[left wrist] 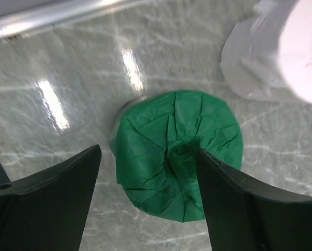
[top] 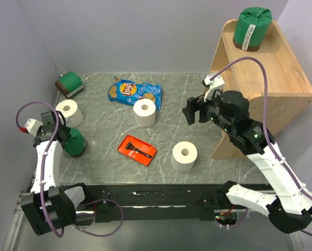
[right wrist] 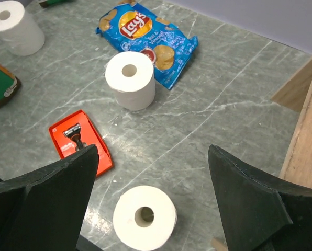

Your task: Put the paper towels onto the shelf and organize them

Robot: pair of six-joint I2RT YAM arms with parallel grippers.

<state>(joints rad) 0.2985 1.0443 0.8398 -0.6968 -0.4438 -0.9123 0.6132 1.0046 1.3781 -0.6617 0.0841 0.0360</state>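
Observation:
One green wrapped roll (top: 253,29) stands on top of the wooden shelf (top: 281,83) at the right. Another green roll (top: 69,83) lies at the far left. My left gripper (top: 56,128) is open just above a third green roll (top: 76,142); in the left wrist view that roll (left wrist: 171,157) sits below the open gripper (left wrist: 148,172), untouched. Three white rolls stand on the table: left (top: 69,111), middle (top: 144,112), near the shelf (top: 184,156). My right gripper (top: 192,111) is open and empty in the air, above the near white roll (right wrist: 144,217).
A blue chip bag (top: 134,92) lies at the back middle. A flat red tray with a razor (top: 137,150) lies between the white rolls. Grey walls close the left and back. The shelf's lower level is hidden in the top view.

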